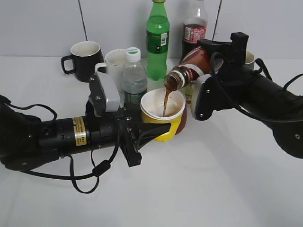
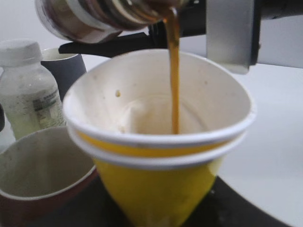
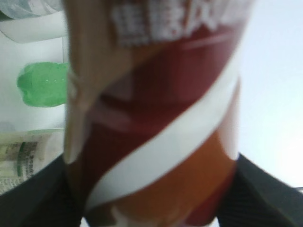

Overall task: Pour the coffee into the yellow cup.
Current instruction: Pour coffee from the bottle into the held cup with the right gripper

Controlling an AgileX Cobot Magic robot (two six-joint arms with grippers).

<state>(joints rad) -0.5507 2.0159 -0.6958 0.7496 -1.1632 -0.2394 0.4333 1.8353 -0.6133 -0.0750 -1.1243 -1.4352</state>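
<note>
My left gripper (image 1: 158,130) is shut on the yellow cup (image 1: 163,118), which has a white rim and white inside; it fills the left wrist view (image 2: 161,189). My right gripper (image 1: 201,71) is shut on the coffee bottle (image 1: 189,68) with the brown-and-white swirl label, seen close up in the right wrist view (image 3: 156,123). The bottle is tipped with its open neck just above the cup's rim. A thin brown stream of coffee (image 1: 166,101) runs from the neck into the cup; it also shows in the left wrist view (image 2: 174,80).
Behind the cup stand a small clear water bottle (image 1: 134,78), a green bottle (image 1: 157,40), a red-labelled cola bottle (image 1: 194,28), a black mug (image 1: 85,59) and a white mug (image 1: 113,64). A dark red mug (image 2: 38,179) sits just behind and to the right of the cup.
</note>
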